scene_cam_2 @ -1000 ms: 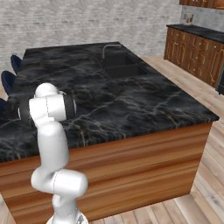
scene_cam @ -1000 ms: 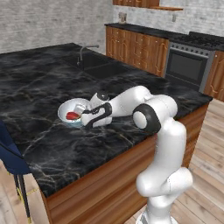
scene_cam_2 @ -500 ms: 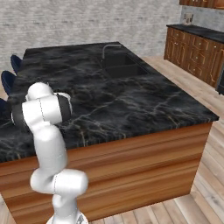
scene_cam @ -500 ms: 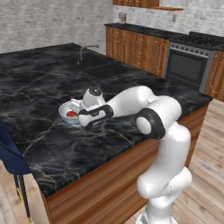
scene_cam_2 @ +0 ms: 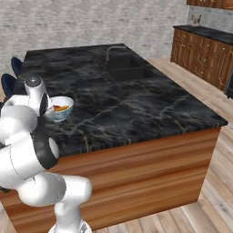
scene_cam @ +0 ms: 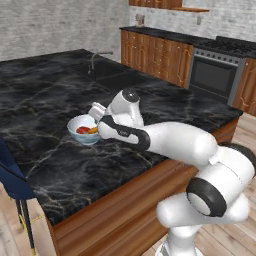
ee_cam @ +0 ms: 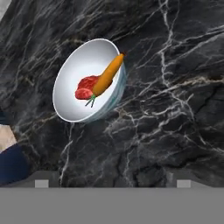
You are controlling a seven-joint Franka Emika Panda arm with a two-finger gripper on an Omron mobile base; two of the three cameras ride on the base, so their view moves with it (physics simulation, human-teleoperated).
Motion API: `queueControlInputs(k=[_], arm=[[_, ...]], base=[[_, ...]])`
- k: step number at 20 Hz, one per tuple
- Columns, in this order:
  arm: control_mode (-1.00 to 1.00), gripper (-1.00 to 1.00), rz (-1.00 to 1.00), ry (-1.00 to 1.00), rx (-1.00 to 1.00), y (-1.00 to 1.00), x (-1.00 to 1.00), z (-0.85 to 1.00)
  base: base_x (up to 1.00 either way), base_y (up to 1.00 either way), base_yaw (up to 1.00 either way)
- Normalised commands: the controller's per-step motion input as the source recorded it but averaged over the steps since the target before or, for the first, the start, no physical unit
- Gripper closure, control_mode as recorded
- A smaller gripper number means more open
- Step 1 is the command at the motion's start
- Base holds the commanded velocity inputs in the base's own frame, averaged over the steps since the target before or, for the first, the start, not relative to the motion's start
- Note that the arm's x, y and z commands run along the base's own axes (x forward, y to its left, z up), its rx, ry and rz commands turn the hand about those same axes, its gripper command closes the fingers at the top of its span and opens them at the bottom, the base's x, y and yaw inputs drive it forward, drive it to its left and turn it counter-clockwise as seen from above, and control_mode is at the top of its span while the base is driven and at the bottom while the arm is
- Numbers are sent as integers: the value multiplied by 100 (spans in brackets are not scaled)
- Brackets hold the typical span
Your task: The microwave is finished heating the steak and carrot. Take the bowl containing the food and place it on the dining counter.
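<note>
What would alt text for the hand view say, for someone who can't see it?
A small round white bowl sits on a black white-veined marble counter, holding an orange carrot stick leaning across a red-brown steak chunk.

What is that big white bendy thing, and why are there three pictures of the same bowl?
The white bendy thing is a robot arm. At its end sits a gripper, a hand with two fingers for picking things up. Its fingers are spread open and hold nothing.

Two pictures come from cameras riding behind the arm, one on its left side and one on its right, so you see the same kitchen from two angles. The third comes from a camera on the hand itself, looking down along the fingers.

On the dining counter, a black stone top with white veins, stands a bowl. Inside lie a piece of steak and a carrot, which leans across the steak up to the rim. Further back, a sink with a tap is set into the counter.
</note>
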Motion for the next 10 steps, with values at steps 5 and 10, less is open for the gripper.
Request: queueControlInputs(k=[5, 10], arm=[[-100, -100, 4, -22, -2, -39, -100, 38], [-100, -100, 7, -18, -7, -33, -100, 7]], base=[[0, 0, 0], [0, 0, 0]])
